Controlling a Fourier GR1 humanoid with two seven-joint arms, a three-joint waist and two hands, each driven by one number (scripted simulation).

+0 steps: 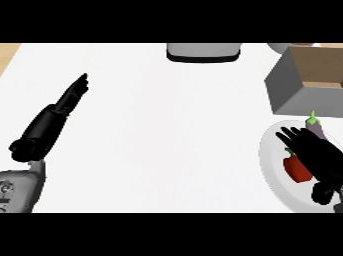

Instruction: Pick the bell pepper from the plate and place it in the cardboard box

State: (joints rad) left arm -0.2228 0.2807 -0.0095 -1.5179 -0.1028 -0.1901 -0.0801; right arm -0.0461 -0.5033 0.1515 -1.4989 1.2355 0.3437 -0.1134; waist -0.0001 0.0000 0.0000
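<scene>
Step in hand: reaching over the plate [273,165] toward the bell pepper [298,169], judged from the pose; nothing lifted yet.
Right robot hand [323,159]: hovering above the plate's right half, fingers stretched forward and spread, unclenched, holding nothing; partly covering the pepper's right side.
Left robot hand [65,107]: at the view's left, fingers straight and pointing up the bench [159,135], resting, well apart from everything.
Bell pepper: red, blocky, glossy-looking; lying on the plate just left of the right robot hand.
Doing it well: shift slightly left so the palm centres over the pepper, then curl fingers and thumb round its widest part; avoid nudging the eggplant [317,129] lying near the fingertips.
Risk: smooth rounded skin likely to slip out of a shallow pinch; better a wrap than a fingertip nip.
Eggplant: purple, slim, green stem end up, on the plate's far edge.
Plate: white, round, flat with a low rim.
Cardboard box [307,87]: grey outside, tan inside, open-topped, straight-walled, just beyond the plate.
Far edge: grey-and-dark rounded object [203,51], identity unclear.
</scene>
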